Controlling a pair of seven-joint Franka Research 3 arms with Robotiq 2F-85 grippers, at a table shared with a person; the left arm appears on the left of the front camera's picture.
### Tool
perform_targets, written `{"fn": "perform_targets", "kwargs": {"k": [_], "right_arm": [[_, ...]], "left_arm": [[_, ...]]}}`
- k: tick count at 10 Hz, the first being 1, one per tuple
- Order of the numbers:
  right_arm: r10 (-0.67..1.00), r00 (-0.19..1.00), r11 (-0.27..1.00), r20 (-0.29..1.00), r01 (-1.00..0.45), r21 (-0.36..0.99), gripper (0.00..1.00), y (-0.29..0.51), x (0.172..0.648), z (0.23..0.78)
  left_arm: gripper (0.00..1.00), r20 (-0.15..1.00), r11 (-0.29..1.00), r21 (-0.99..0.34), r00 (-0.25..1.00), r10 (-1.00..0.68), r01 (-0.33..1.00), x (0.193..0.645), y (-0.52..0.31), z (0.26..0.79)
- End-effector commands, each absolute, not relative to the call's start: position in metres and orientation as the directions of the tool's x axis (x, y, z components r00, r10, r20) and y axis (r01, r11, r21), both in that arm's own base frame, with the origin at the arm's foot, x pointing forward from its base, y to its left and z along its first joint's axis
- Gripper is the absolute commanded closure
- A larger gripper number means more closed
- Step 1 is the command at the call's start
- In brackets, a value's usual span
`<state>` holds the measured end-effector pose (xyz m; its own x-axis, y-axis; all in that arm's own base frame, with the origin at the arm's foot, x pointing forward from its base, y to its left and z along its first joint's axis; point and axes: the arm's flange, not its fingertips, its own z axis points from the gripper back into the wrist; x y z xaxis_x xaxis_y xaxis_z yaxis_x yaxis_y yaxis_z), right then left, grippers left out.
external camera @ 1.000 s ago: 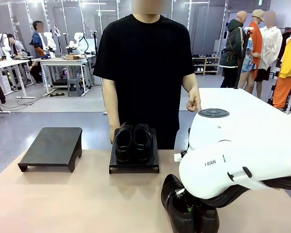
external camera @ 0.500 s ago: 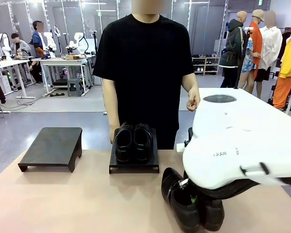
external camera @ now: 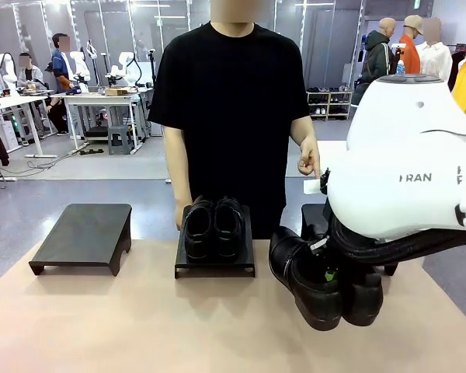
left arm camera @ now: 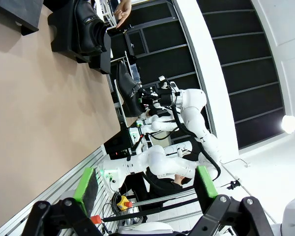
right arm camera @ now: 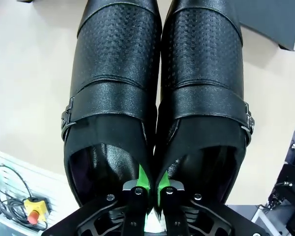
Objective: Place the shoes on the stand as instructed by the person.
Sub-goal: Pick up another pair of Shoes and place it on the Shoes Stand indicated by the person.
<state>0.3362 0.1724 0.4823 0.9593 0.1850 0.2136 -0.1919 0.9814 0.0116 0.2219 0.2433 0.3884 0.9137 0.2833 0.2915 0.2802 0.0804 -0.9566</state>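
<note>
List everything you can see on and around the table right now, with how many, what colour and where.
Held pair of shoes: two, glossy black, lifted above the table's right side.
Pair on stand: two, glossy black, on the middle stand.
Stands: three, black; empty left stand, middle stand, right stand partly behind the held pair.
Table: one, beige.
Person: one, black T-shirt, far side, one hand raised.
Right gripper: shut on the held pair's inner edges.
Left gripper: open, green pads.
</note>
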Motion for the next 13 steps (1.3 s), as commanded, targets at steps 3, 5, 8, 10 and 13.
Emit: {"fn": "perform_targets", "kwargs": {"k": [3,5,8,10,13], "right_arm": [[0.185,0.959,0.981,0.214,-0.192,0.012,1.0,0.172,0.336,0.482],[0.185,0.959,0.981,0.214,-0.192,0.012,1.0,0.172,0.336,0.482],[0.127,0.956,0.99,0.264,-0.139,0.027,0.93,0.159,0.349,0.483],[0.021,0.944,0.997,0.329,-0.042,0.058,0.93,0.118,0.392,0.511],[0.038,0.895,0.999,0.444,-0.047,0.01,0.93,0.077,0.449,0.528]], "left_arm": [[0.0,0.298,0.079,-0.955,0.909,0.292,0.287,0.223,0.244,0.39],[0.0,0.298,0.079,-0.955,0.909,0.292,0.287,0.223,0.244,0.39],[0.0,0.298,0.079,-0.955,0.909,0.292,0.287,0.223,0.244,0.39],[0.0,0.298,0.079,-0.955,0.909,0.292,0.287,0.223,0.244,0.39],[0.0,0.298,0.079,-0.955,0.909,0.292,0.287,0.223,0.244,0.39]]}}
